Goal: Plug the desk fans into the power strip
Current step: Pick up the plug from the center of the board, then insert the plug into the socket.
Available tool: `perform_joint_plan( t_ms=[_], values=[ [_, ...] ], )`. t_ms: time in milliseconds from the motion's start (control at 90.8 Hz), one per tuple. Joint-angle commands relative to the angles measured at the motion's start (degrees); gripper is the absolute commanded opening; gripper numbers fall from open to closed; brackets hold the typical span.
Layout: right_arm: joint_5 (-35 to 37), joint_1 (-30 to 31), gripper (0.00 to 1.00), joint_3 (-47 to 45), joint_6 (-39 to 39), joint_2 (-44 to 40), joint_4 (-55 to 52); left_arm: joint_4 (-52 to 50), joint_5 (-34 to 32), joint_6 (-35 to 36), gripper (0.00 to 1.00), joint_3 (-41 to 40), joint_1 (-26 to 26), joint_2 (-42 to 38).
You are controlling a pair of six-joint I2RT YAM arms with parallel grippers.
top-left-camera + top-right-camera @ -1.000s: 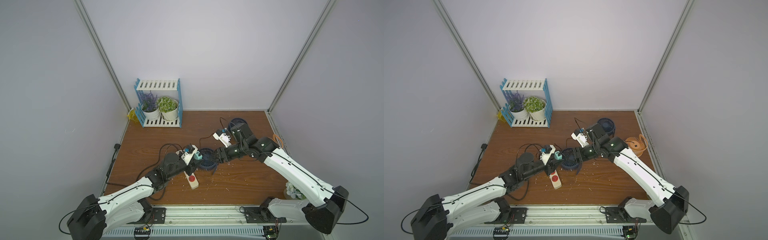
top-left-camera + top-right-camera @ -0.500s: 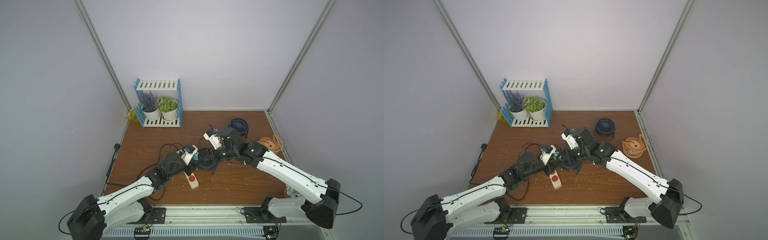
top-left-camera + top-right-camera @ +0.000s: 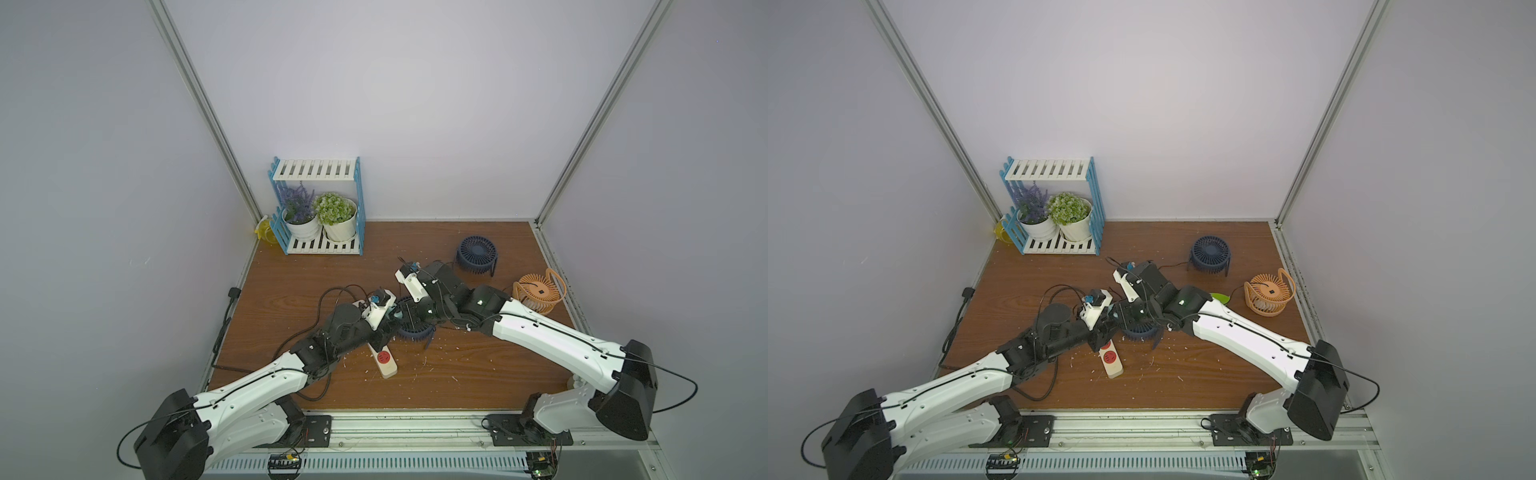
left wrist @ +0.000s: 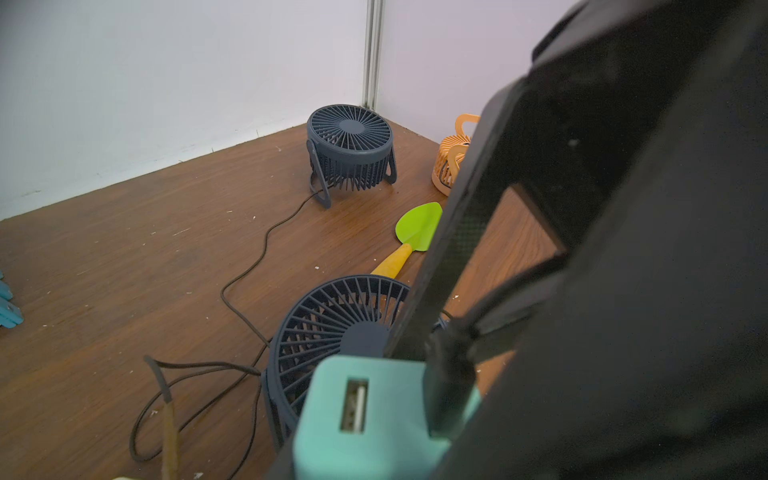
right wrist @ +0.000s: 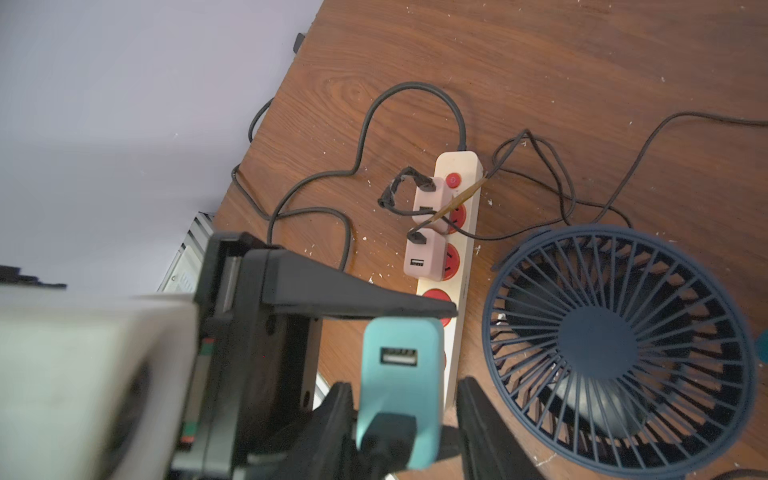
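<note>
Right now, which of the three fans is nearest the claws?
The navy fan by the power strip, beside the left claw and right claw. The other navy fan stands at the back wall; the orange fan, far right.

Showing as smooth, faintly sheened wood grain across the tabletop, dusted with pale crumbs, and as brushed metal on the frame post. Reading as smooth satin plastic on the cream power strip, glossier on its red sockets, matt on the teal adapter and the ribbed navy fan. Looking dull and rubbery along the black cord, shiny on the green plastic trowel.
</note>
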Motion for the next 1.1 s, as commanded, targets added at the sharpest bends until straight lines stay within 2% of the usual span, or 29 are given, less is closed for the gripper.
perform_joint_plan(
  t_ms=[0,132,231,308,374,429,484,639,782,969,1090],
  values=[
    [3.53,1.06,0.36,1.71,-0.54,1.58,-1.16,1.01,0.66,-0.79,0.28,1.87,-0.56,-0.81],
    [6.43,1.49,0.28,2.58,-0.84,2.05,-3.0,0.99,0.52,-1.15,0.28,1.62,-0.56,-0.68],
    [8.07,1.49,0.12,2.31,-0.41,1.57,-3.36,1.01,-0.35,-1.95,0.29,1.22,-0.56,-1.01],
    [8.85,1.54,0.01,1.44,-0.18,0.87,-2.74,0.61,-2.93,-4.36,0.46,0.43,-0.56,-1.84],
    [9.74,1.5,0.0,0.38,-0.08,-0.06,-2.11,-1.13,-6.72,-8.02,0.66,-0.44,-0.56,-3.21],
    [10.47,1.56,0.0,-0.85,0.02,-1.0,-1.21,-4.41,-9.84,-11.85,0.74,-0.84,-0.56,-4.94],
    [10.8,1.54,0.0,-2.83,-0.14,-2.27,0.08,-9.45,-12.88,-16.37,0.78,-0.92,-0.56,-7.26],
    [8.18,1.77,0.0,-12.07,-0.72,-7.62,8.13,-25.96,-18.67,-29.52,0.78,-1.46,-0.46,-14.94],
    [6.56,4.7,0.0,-18.05,0.12,-8.57,14.83,-34.62,-17.01,-36.29,0.73,-1.89,0.69,-16.99],
    [9.96,13.28,0.0,-17.92,-1.84,-4.04,19.59,-32.13,-9.33,-45.23,0.65,-5.04,4.51,-15.06],
    [11.84,15.03,0.0,-19.13,-0.95,-1.2,24.44,-25.69,-6.06,-50.73,0.61,-9.53,4.8,-14.21]
  ],
)
